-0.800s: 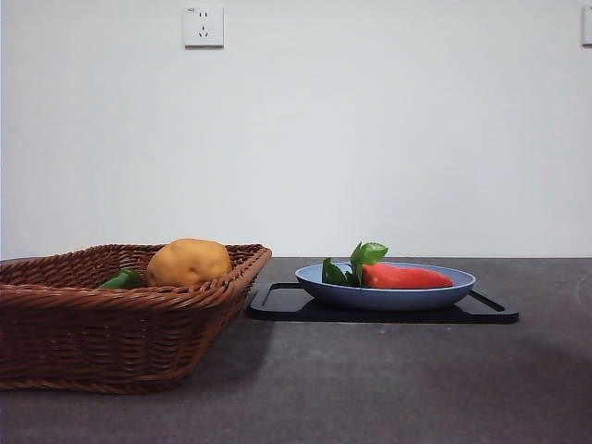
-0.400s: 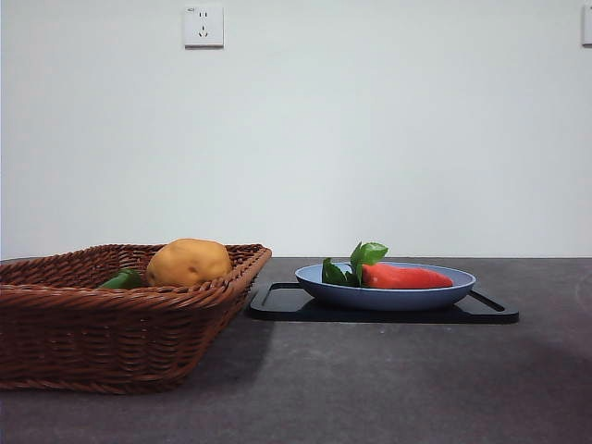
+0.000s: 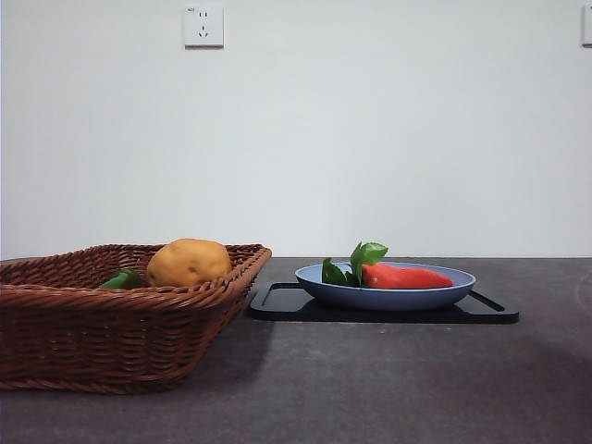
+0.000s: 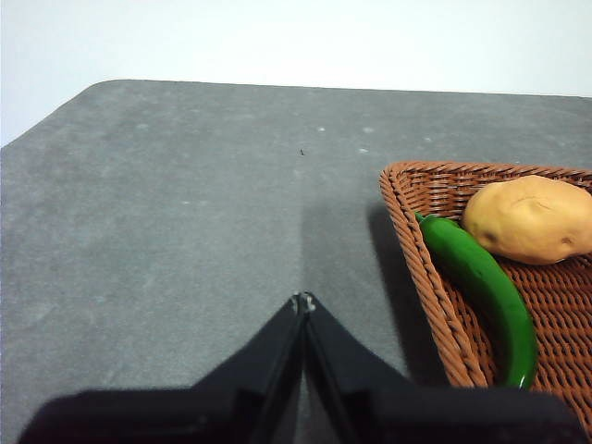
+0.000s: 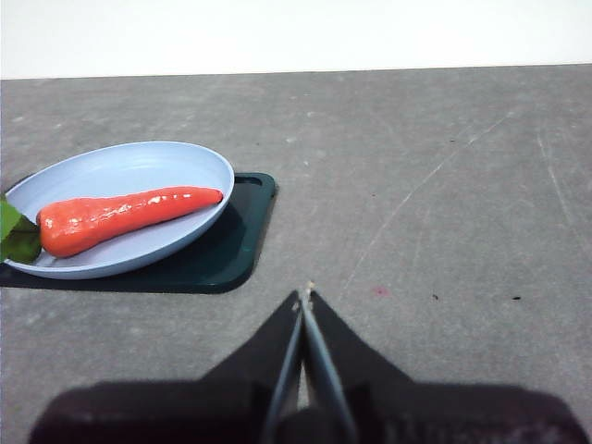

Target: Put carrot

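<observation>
The carrot (image 3: 405, 276), glossy orange-red with green leaves at its thick end, lies in a shallow blue plate (image 3: 388, 296) on a black tray (image 3: 305, 310). It also shows in the right wrist view (image 5: 125, 215), lying in the plate (image 5: 157, 162). My right gripper (image 5: 303, 302) is shut and empty, over bare table beside the tray and apart from the carrot. My left gripper (image 4: 302, 301) is shut and empty, over bare table next to the wicker basket (image 4: 407, 240). Neither arm shows in the front view.
The brown wicker basket (image 3: 111, 324) stands at the left and holds a yellow-brown potato (image 3: 188, 262) and a long green vegetable (image 4: 481, 287). A wall socket (image 3: 203, 25) is on the back wall. The table's rounded edge (image 4: 55, 111) shows in the left wrist view.
</observation>
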